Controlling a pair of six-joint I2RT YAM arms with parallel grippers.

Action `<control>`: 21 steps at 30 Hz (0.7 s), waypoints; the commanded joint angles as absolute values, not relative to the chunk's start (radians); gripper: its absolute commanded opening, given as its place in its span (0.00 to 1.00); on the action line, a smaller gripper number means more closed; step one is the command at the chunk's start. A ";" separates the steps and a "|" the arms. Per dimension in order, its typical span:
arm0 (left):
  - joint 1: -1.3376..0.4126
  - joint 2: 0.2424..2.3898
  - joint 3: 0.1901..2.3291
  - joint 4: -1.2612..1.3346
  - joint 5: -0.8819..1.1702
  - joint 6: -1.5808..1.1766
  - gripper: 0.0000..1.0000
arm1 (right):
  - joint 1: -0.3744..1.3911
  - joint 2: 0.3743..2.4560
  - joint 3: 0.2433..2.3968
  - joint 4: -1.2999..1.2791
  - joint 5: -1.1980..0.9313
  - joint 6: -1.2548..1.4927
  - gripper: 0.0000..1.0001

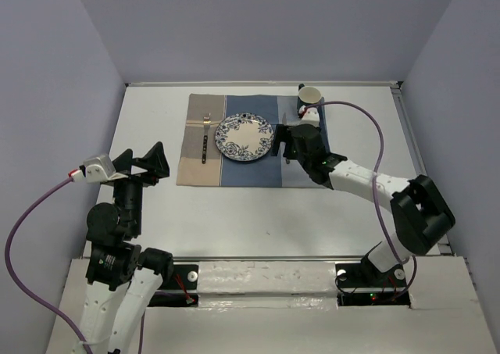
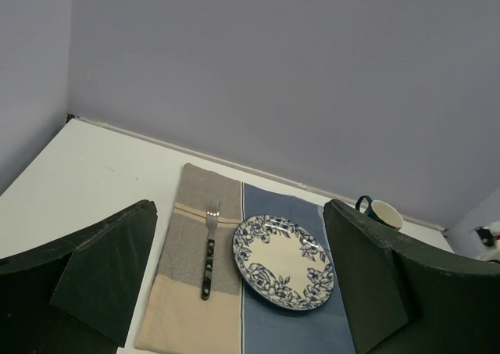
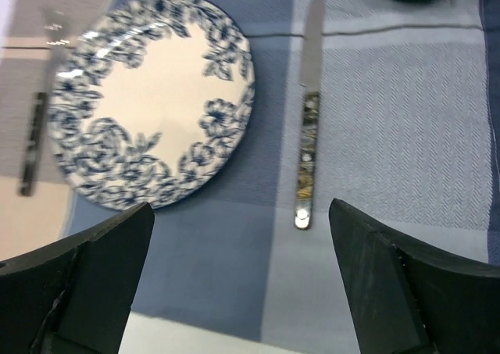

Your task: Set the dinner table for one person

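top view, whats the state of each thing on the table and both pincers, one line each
placemat, flat on the dinner table
plate, upright, empty, centre of the placemat
fork, flat left of the plate
knife, lying right of the plate, not held
mug, upright at the placemat's far right corner
left pincer, open, empty, off the placemat
right pincer, open, empty, above the knife

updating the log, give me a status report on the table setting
Left gripper open, off to the side. Right gripper open over the knife. Table: fork, plate, knife on placemat, mug at its far corner. Nothing blocking.
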State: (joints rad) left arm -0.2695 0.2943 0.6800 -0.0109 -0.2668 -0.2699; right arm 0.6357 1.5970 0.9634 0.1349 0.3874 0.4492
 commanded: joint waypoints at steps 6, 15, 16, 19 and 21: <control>-0.264 0.301 0.676 0.040 -0.288 -0.247 0.99 | 0.670 1.379 0.899 0.146 0.342 0.454 1.00; -0.262 0.313 0.675 0.044 -0.244 -0.252 0.99 | 0.680 1.200 0.853 0.147 0.308 0.433 1.00; -0.262 0.314 0.675 0.049 -0.232 -0.253 0.99 | 0.680 1.180 0.847 0.155 0.301 0.419 1.00; -0.261 0.316 0.670 0.064 -0.177 -0.250 0.99 | 0.680 1.099 0.813 0.213 0.258 0.396 1.00; -0.262 0.314 0.667 0.072 -0.147 -0.245 0.99 | 0.680 1.043 0.789 0.247 0.230 0.382 1.00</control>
